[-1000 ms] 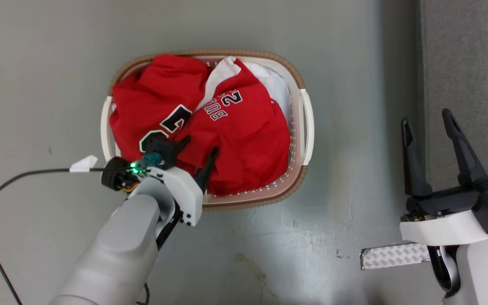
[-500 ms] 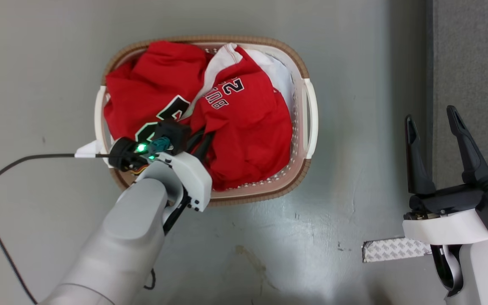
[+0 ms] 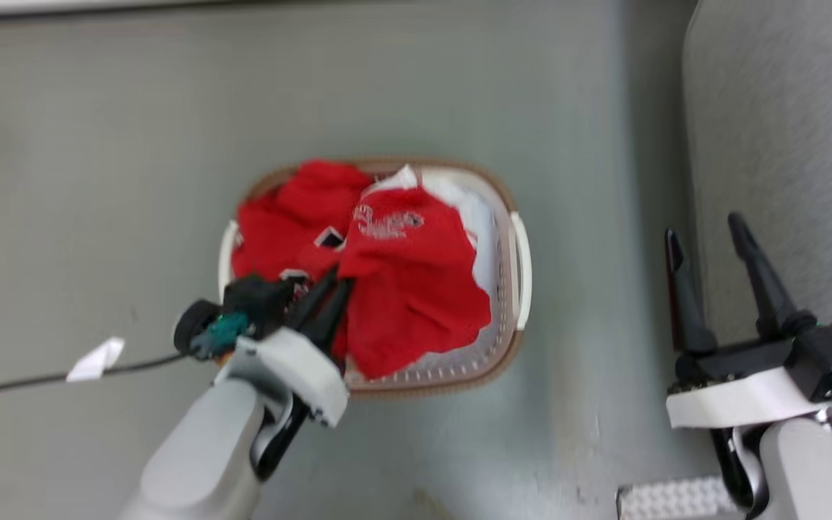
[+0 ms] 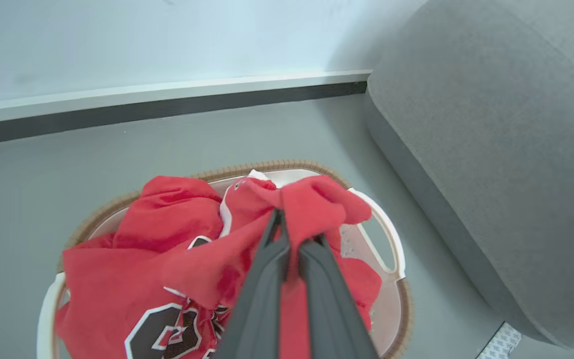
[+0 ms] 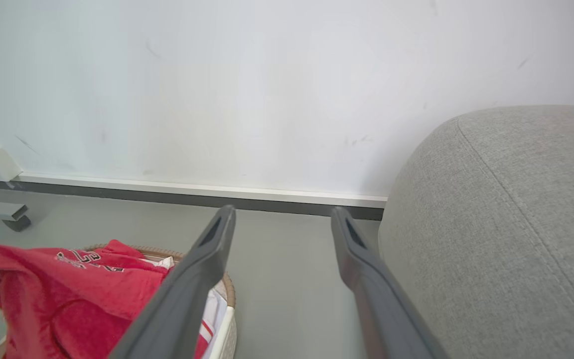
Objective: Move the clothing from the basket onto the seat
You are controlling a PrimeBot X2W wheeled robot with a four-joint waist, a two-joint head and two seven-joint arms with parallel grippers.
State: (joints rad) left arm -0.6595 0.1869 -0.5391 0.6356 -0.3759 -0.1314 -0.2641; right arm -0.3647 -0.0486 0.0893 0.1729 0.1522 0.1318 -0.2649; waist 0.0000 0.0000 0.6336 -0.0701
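Left wrist view: the left gripper (image 4: pixel 293 238) pinches a raised fold of the red clothing (image 4: pixel 187 259), heaped in the basket (image 4: pixel 392 249) beside the seat (image 4: pixel 491 149). The right gripper (image 3: pixel 703 225) stands open.

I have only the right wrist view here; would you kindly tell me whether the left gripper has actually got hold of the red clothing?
Observer: Yes. In the left wrist view the left gripper is shut on a fold of the clothing, which bunches over its fingertips.
Operator: Thank you. Is the garment out of the basket yet?
Observer: Not yet. The head view shows most of it lying inside the basket, with just the pinched fold raised.
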